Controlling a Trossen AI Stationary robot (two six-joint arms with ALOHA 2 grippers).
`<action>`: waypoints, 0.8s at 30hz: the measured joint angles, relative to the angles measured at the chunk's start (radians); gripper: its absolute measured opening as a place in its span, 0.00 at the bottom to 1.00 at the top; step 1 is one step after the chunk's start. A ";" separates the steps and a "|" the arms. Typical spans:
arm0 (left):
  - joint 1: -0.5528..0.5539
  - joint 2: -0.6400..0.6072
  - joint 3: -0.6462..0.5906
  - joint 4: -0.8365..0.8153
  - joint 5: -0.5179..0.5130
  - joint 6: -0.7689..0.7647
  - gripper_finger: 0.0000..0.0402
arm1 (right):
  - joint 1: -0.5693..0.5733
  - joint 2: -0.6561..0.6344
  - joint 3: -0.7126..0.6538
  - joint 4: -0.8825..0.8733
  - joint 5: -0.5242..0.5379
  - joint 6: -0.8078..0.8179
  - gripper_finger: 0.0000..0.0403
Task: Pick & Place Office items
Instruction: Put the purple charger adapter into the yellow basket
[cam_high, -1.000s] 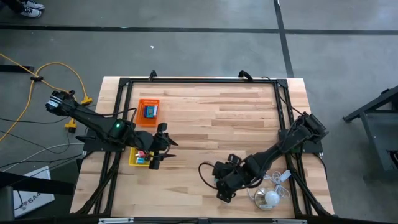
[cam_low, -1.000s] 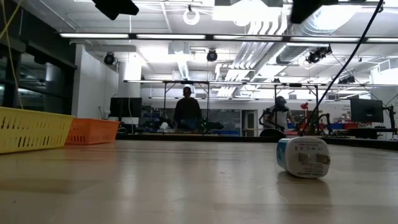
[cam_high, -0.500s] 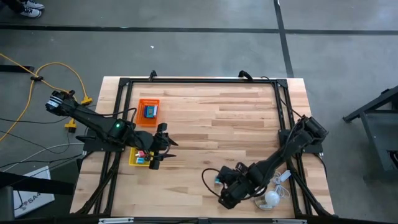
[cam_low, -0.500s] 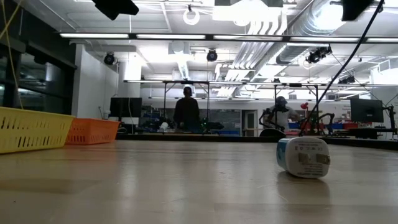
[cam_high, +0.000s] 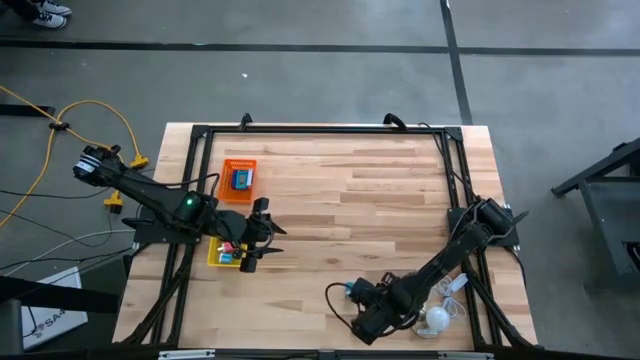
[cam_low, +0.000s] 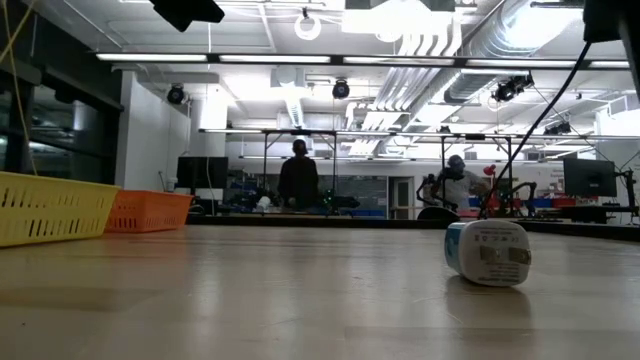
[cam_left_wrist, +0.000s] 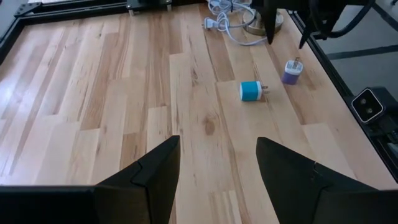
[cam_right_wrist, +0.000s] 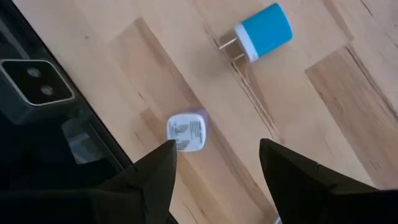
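Two office items lie near the table's near edge. One is a blue block (cam_right_wrist: 261, 32) (cam_left_wrist: 251, 91) (cam_high: 350, 291). The other is a purple block (cam_right_wrist: 188, 132) (cam_left_wrist: 291, 71) with a white label face, close to the black frame. My right gripper (cam_right_wrist: 214, 180) (cam_high: 365, 320) hangs open above them, pointing steeply down, the purple block just ahead of its fingers. My left gripper (cam_left_wrist: 217, 174) (cam_high: 258, 238) waits open over the yellow tray's (cam_high: 226, 256) edge at the left. One block (cam_low: 487, 252) shows in the low view; which one, I cannot tell.
An orange tray (cam_high: 238, 180) (cam_low: 148, 210) holding a blue item sits beyond the yellow tray (cam_low: 55, 207), which holds several bits. A white cable bundle (cam_high: 435, 318) (cam_left_wrist: 230, 18) lies right of my right gripper. A small camera (cam_right_wrist: 37, 81) sits on the frame. People stand far behind.
My right gripper has gone down and toward the table's near edge, rolling about its own axis as it went, and stays open. The blocks and my left arm have kept still.
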 joint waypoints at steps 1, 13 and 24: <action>0.000 0.000 0.000 0.000 0.000 0.000 0.51 | -0.003 0.000 0.000 0.001 0.001 0.000 0.54; 0.000 0.000 0.000 0.000 0.000 -0.003 0.51 | -0.007 0.002 0.000 -0.005 0.077 -0.003 0.54; 0.000 0.000 0.000 0.000 0.000 0.000 0.51 | -0.007 0.002 0.000 -0.016 0.115 0.066 0.54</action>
